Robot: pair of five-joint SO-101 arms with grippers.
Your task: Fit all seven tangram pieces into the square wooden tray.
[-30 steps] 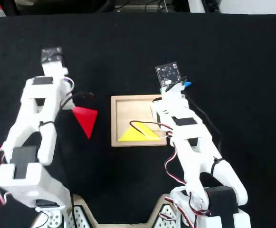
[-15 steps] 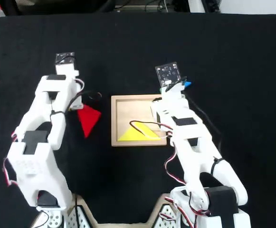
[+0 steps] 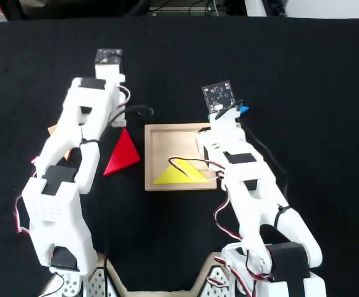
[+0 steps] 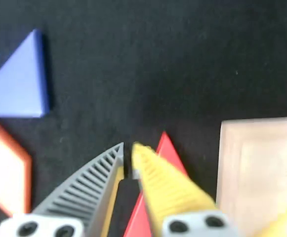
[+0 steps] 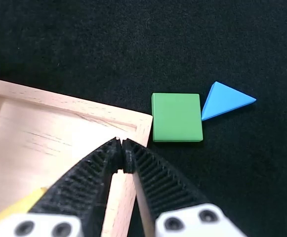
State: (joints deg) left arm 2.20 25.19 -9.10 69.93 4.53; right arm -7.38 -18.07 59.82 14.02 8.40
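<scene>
Left wrist view has the left claw [image 4: 129, 152] closed, tips together over the red triangle [image 4: 171, 154], which lies flat on the black surface [image 4: 133, 74] just beside the wooden tray [image 4: 247, 163]. The right claw [image 5: 121, 148] is closed as well, above the tray's corner rim, and a yellow triangle [image 3: 176, 175] lies inside the tray.

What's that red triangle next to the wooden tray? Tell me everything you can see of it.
The red triangular tangram piece is plain, smooth-looking and lies flat on the black table, close beside the square wooden tray but outside it. The left gripper, shut, sits over it; whether they touch is unclear.
</scene>
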